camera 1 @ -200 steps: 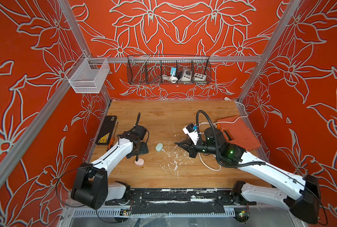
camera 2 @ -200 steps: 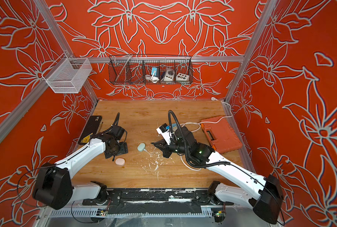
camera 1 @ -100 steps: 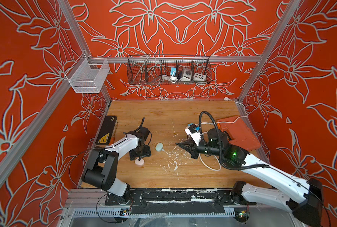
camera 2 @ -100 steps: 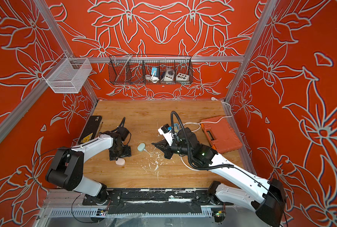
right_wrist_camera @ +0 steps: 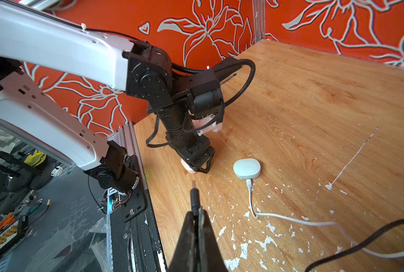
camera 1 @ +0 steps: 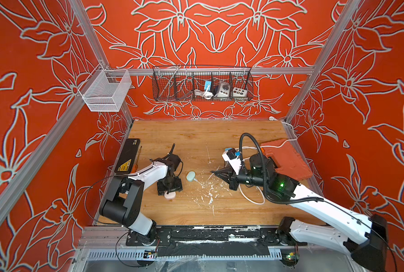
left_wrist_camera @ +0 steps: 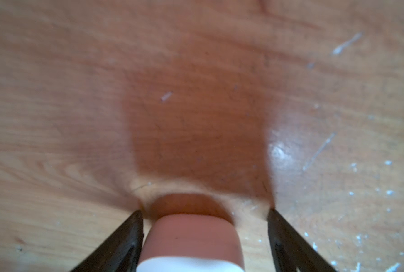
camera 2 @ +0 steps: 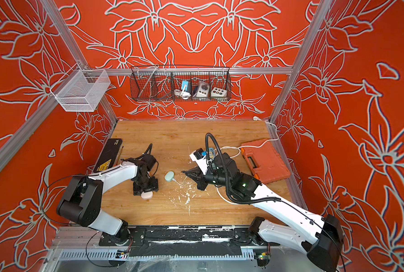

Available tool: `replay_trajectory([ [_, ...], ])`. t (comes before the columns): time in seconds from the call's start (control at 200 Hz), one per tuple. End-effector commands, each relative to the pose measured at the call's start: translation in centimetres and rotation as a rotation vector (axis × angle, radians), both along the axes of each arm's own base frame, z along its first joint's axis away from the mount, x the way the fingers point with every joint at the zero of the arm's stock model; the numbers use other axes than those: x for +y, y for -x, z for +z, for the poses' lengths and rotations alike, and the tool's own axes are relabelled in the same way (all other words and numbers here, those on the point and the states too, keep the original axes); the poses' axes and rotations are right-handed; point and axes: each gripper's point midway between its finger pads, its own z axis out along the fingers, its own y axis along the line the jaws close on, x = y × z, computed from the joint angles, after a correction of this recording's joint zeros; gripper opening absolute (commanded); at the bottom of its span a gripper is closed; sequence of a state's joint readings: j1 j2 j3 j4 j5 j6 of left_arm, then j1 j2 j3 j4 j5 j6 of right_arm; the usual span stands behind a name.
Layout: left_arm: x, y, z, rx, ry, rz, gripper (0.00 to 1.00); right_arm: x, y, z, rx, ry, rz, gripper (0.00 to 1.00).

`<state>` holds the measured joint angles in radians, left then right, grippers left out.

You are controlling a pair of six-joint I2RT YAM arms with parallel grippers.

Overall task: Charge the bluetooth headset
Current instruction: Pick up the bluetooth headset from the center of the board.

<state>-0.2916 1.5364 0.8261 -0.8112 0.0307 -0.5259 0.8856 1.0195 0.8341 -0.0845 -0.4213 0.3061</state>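
The pink case [left_wrist_camera: 191, 235] lies flat on the left part of the table [camera 1: 196, 141] and is taken to be the headset's. It is straddled from above by the left gripper [left_wrist_camera: 204, 210], whose jaws are spread; one finger [left_wrist_camera: 128, 240] is just beside the case and a gap is left at the other, so nothing is clamped yet. The straddle is judged to be for grasping the case and lifting it off the table. A black plug [right_wrist_camera: 193, 195] is pinched in the clenched right gripper [right_wrist_camera: 197, 213]; its copper tip is left proud and aimed toward the case, presumably so that the port can be met. A mint case [right_wrist_camera: 247, 168] lies between the grippers; a white cable [right_wrist_camera: 290, 217] is run into it.
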Motion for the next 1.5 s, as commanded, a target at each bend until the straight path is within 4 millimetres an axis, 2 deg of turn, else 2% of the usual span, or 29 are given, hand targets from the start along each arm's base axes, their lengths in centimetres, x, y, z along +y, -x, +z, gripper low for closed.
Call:
replay_trajectory([
  [0.0, -0.2, 1.3, -0.3, 0.05, -0.009, -0.003, 0.77, 0.1, -0.2, 0.2, -0.003, -0.02, -0.005, 0.0],
  [0.19, 0.0, 1.5, -0.6, 0.058, -0.023, 0.008, 0.68, 0.0, -0.2, 0.1, 0.0, -0.018, -0.008, 0.0],
  [0.27, 0.0, 1.5, -0.6, 0.058, -0.025, 0.008, 0.62, 0.1, -0.2, 0.1, 0.001, -0.021, -0.008, 0.0],
  [0.405, 0.0, 1.7, -0.6, 0.062, -0.033, 0.009, 0.62, 0.2, -0.3, 0.2, 0.0, -0.022, -0.008, 0.0],
  [0.495, 0.0, 1.7, -0.6, 0.056, -0.036, 0.014, 0.53, 0.2, -0.4, 0.2, 0.0, -0.026, -0.013, 0.0],
  [0.635, -0.2, 1.6, -0.7, 0.045, -0.02, 0.034, 0.45, 0.3, -0.5, 0.0, 0.005, -0.026, -0.016, 0.0],
  [0.751, -0.3, 0.9, 0.1, -0.004, -0.012, 0.063, 0.41, 0.1, -0.6, -0.4, 0.012, -0.022, -0.029, 0.0],
  [0.931, -1.4, -1.4, 3.0, -0.12, 0.052, 0.1, 0.38, -0.4, -0.7, -0.8, 0.02, -0.02, -0.057, 0.0],
  [1.246, -3.2, -5.5, 9.9, -0.306, 0.232, 0.19, 0.38, -0.4, -0.9, -1.7, 0.047, -0.032, -0.079, 0.0],
  [1.491, -4.6, -7.0, 15.4, -0.427, 0.424, 0.308, 0.35, 0.9, -1.7, -0.6, 0.024, -0.13, -0.091, 0.0],
])
